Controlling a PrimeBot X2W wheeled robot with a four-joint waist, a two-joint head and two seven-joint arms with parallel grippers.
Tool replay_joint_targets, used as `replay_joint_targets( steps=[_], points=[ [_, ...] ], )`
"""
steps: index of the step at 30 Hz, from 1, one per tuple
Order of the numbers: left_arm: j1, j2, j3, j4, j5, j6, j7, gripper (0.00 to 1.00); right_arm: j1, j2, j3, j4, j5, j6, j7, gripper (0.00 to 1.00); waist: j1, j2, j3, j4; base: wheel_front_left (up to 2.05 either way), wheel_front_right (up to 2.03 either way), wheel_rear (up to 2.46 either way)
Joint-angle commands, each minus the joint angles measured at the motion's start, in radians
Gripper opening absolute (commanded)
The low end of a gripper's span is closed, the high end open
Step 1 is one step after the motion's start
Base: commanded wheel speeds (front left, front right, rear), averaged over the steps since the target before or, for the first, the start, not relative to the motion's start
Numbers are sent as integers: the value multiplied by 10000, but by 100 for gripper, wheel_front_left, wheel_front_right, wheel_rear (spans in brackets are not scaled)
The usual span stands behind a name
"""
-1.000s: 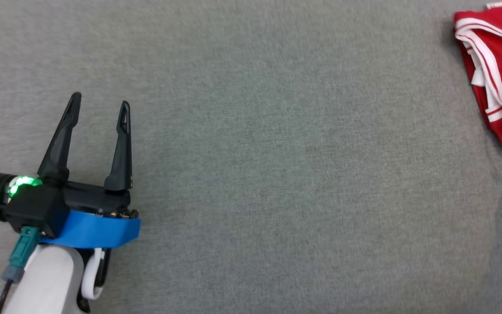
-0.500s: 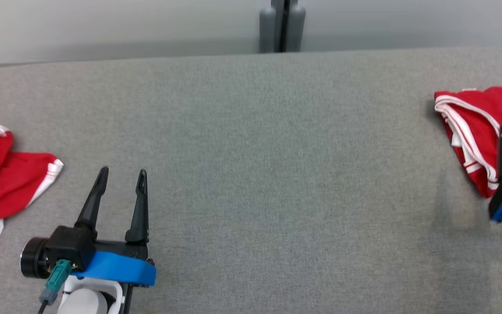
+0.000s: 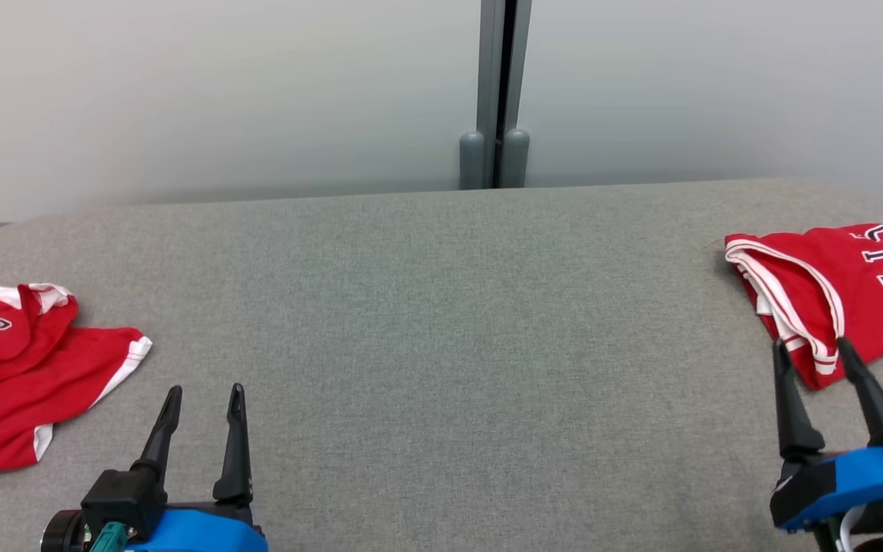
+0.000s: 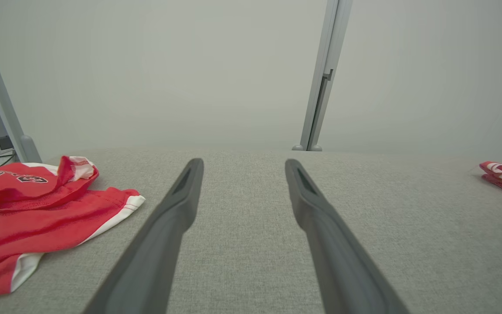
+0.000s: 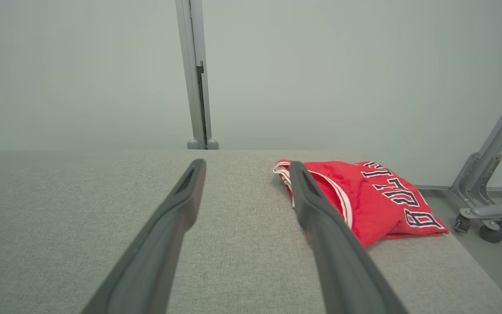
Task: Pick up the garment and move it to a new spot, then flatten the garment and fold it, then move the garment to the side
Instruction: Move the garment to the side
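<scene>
Grey fabric table, pale wall behind; garment left; left end effector, right end effector spread wide, empty.

- A crumpled red garment is lying at the left edge of the grey fabric surface. It is spreading loosely, with one part flopping over the rest. White trim is showing along its hems, and a small dark-and-white emblem is facing up near its far end.
- A folded red garment is resting near the far right corner of the same surface, well apart from the first. It is lying flat in a compact shape, with white striped edging running along its left side and black-and-white block lettering showing on top.
</scene>
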State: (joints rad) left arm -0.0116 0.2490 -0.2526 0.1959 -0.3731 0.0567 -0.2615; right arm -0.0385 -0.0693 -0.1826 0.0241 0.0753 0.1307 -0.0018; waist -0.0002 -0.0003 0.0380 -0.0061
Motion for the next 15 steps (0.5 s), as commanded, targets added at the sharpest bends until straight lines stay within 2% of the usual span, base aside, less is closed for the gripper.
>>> replay_joint_targets(
  steps=[1, 15],
  points=[
    [158, -11, 83, -29, -28, 47, -40, 100, 360, 104, 101, -207, 35, 0, 52, 100, 2, 3, -163, -96, 0, 0, 0],
    [639, -168, 200, 52, -9, -3, -45, 100, 931, 188, 567, -31, 395, 1, -189, 100, 2, 3, -521, -205, 0, 0, 0]
  ],
)
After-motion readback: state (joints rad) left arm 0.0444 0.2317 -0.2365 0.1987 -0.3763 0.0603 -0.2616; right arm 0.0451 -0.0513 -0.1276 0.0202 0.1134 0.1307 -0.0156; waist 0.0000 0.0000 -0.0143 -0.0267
